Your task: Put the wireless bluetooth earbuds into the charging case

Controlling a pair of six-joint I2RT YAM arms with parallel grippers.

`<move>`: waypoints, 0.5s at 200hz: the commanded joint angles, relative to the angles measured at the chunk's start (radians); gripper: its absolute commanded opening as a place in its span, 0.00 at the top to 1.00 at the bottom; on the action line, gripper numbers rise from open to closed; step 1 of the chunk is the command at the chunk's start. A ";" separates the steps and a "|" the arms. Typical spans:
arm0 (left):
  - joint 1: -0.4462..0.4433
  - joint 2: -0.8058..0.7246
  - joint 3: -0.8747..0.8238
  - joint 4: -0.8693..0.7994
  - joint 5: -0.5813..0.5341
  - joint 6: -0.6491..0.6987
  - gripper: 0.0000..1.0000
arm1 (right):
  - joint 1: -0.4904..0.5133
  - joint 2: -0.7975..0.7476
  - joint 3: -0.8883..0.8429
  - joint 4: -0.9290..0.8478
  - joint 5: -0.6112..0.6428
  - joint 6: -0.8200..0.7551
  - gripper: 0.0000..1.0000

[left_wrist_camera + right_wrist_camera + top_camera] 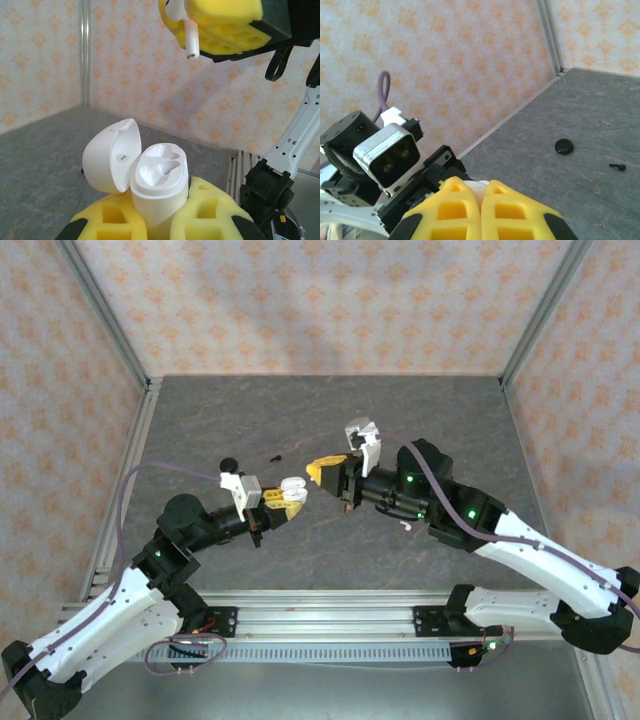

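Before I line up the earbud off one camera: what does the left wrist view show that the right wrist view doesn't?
Left wrist view: the open white plastic charging case, wells empty, clamped in the left gripper, and the white earbud's stem hanging above it. Right wrist view: a round black object and a small black stemmed piece, possibly an earbud, lying on the grey table. Both: the right gripper, yellow foam fingers shut on the white earbud.

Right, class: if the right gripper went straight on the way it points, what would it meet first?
Probably the open charging case held in the left gripper, just ahead of the right gripper and its white earbud; depth is unclear, so it might pass slightly over the case.
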 commanded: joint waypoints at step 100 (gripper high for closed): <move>-0.021 -0.066 0.025 0.031 -0.007 0.018 1.00 | 0.057 0.099 0.076 -0.036 -0.015 -0.145 1.00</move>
